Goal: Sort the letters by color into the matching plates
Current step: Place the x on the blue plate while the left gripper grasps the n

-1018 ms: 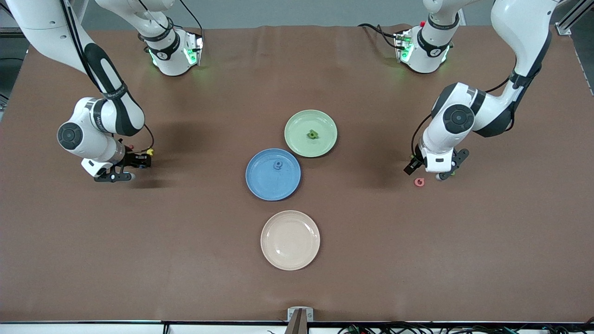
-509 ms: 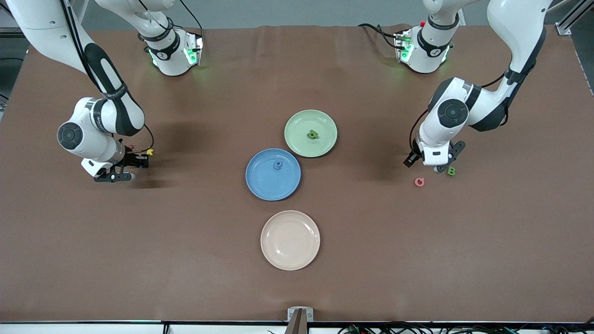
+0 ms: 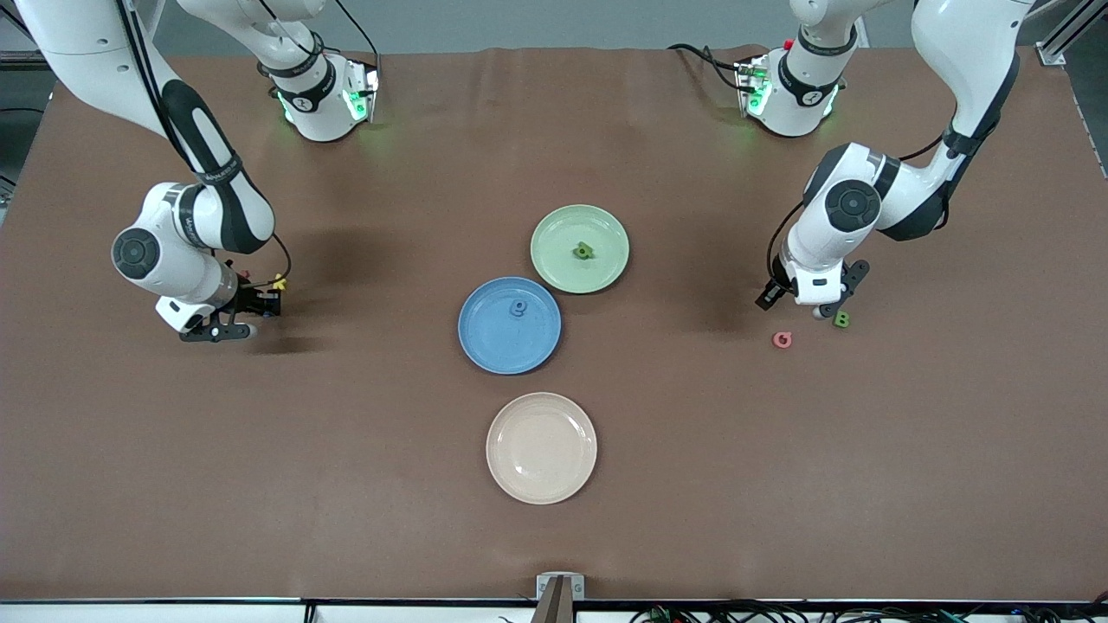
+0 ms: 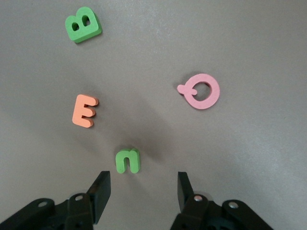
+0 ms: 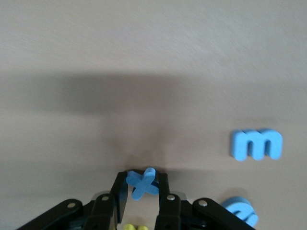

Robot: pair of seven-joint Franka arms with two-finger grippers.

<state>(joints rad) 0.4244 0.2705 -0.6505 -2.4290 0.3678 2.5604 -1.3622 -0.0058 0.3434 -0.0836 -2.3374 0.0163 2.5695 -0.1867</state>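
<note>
Three plates sit mid-table: cream plate (image 3: pixel 541 447) nearest the camera, blue plate (image 3: pixel 509 325) holding one blue letter (image 3: pixel 518 308), green plate (image 3: pixel 579 248) holding one green letter (image 3: pixel 582 251). Right gripper (image 5: pixel 142 196) clamps a blue x (image 5: pixel 142 182); only its wrist view shows the blue m (image 5: pixel 256 144). Left gripper (image 4: pixel 144 189), fingers spread, hovers by green n (image 4: pixel 127 160), near orange E (image 4: pixel 84 110), green B (image 4: pixel 83 24), pink Q (image 4: pixel 200 90).

green B (image 4: pixel 83 24) | orange E (image 4: pixel 84 110) | green n (image 4: pixel 127 160) | pink Q (image 4: pixel 200 90) | blue x (image 5: pixel 142 183) | blue m (image 5: pixel 256 144)

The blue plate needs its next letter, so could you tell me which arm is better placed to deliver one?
Right: the right gripper is shut on the blue x, while the left gripper is open over green letters, not blue.
</note>
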